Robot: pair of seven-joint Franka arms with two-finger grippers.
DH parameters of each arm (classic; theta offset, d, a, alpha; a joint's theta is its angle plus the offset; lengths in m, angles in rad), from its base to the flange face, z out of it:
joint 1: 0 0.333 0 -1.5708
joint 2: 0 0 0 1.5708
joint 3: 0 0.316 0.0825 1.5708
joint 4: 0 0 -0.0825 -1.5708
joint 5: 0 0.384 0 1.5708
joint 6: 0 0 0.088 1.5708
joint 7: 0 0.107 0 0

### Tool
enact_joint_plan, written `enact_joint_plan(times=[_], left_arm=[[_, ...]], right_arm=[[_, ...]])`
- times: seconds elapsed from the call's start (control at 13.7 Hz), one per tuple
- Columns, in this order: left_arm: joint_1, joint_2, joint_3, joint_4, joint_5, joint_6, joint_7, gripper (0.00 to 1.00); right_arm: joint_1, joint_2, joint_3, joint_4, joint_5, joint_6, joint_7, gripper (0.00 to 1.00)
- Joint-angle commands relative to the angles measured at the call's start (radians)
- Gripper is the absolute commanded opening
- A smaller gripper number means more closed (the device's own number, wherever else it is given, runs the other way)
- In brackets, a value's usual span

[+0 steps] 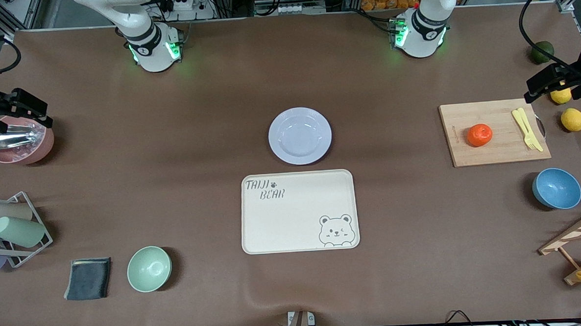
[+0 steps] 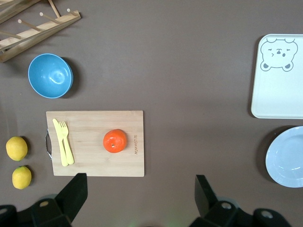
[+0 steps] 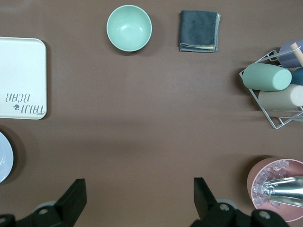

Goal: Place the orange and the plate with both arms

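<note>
Orange (image 1: 479,135) sits on wooden board (image 1: 495,132), plate (image 1: 300,135) mid-table just above tray (image 1: 299,211). Left gripper (image 2: 137,198) and right gripper (image 3: 136,201) both wide open, empty, parked at table ends. Risk: round fruit rolls off when pinched off-centre.

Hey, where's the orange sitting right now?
The orange sits on the wooden cutting board toward the left arm's end of the table, beside the yellow fork and knife, apart from them.
</note>
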State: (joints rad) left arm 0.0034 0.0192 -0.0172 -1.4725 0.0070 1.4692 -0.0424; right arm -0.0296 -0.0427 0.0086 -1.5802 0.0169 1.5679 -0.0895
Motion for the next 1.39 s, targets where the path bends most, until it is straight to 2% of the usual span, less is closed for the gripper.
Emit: enact_joint_plan(times=[0.0, 0.51, 0.88, 1.1, 1.32], left_arm=[[0.000, -0.005, -0.001, 0.008, 0.021, -0.003, -0.011, 1.00], [0.006, -0.005, 0.003, 0.008, 0.025, -0.003, -0.008, 1.00], [0.003, -0.005, -0.001, -0.002, 0.024, -0.006, -0.005, 1.00], [0.016, -0.007, 0.002, -0.052, 0.024, 0.002, 0.001, 1.00], [0.049, -0.019, -0.001, -0.132, 0.024, 0.080, 0.001, 1.00]], right_arm=[[0.005, -0.012, 0.001, -0.003, -0.005, -0.012, -0.004, 1.00], [0.016, -0.012, -0.001, -0.023, -0.003, -0.015, 0.004, 1.00], [0.013, -0.014, -0.002, -0.059, 0.060, -0.026, 0.004, 1.00], [0.007, -0.012, -0.007, -0.093, 0.118, -0.016, 0.004, 1.00], [0.014, -0.003, -0.007, -0.103, 0.139, -0.014, 0.005, 1.00]])
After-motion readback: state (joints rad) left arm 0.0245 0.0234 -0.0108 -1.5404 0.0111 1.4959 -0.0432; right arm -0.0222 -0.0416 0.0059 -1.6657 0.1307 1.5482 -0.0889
